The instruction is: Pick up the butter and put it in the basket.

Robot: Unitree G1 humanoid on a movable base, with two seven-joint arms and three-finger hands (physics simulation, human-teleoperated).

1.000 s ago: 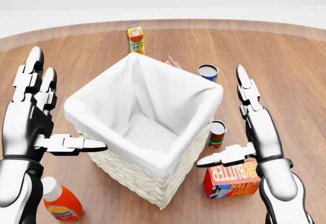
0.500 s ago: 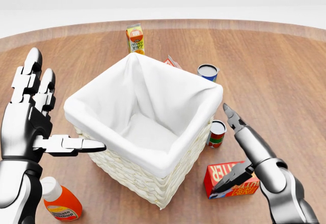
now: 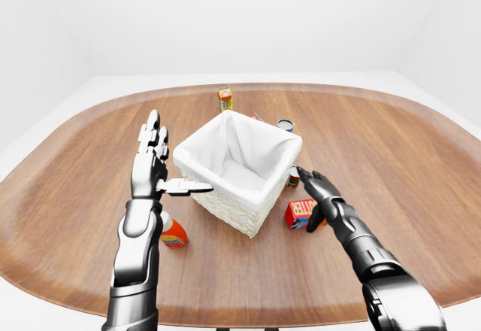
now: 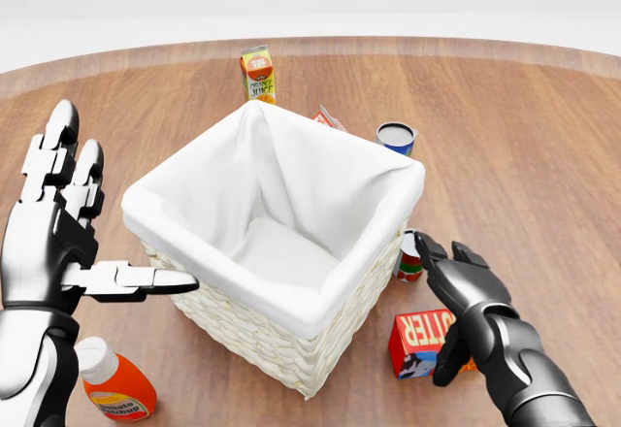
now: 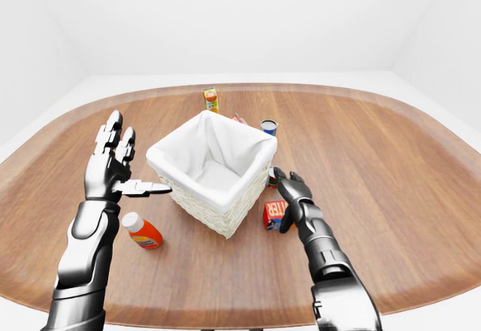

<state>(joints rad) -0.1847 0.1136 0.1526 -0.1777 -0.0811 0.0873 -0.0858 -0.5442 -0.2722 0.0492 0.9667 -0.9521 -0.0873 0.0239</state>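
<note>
The butter (image 4: pixel 419 335) is a red box lying on the wooden table at the lower right of the head view, just right of the wicker basket (image 4: pixel 243 325) with its white cloth lining. My right hand (image 4: pixel 454 296) hovers over the butter box with its fingers spread open, covering the box's right part. My left hand (image 4: pixel 73 243) stands open at the left of the basket, fingers up and thumb pointing at the basket wall, holding nothing.
A ketchup bottle (image 4: pixel 114 380) lies at the lower left. A small can (image 4: pixel 411 254) stands beside the basket, behind the butter. A blue can (image 4: pixel 396 137), an orange juice carton (image 4: pixel 257 73) and a red packet (image 4: pixel 327 117) stand above the basket. The table's edge (image 3: pixel 248 317) runs close below.
My right hand has turned from upright to palm-down and dropped over the butter box. The left hand has sunk slightly. The objects have not moved.
</note>
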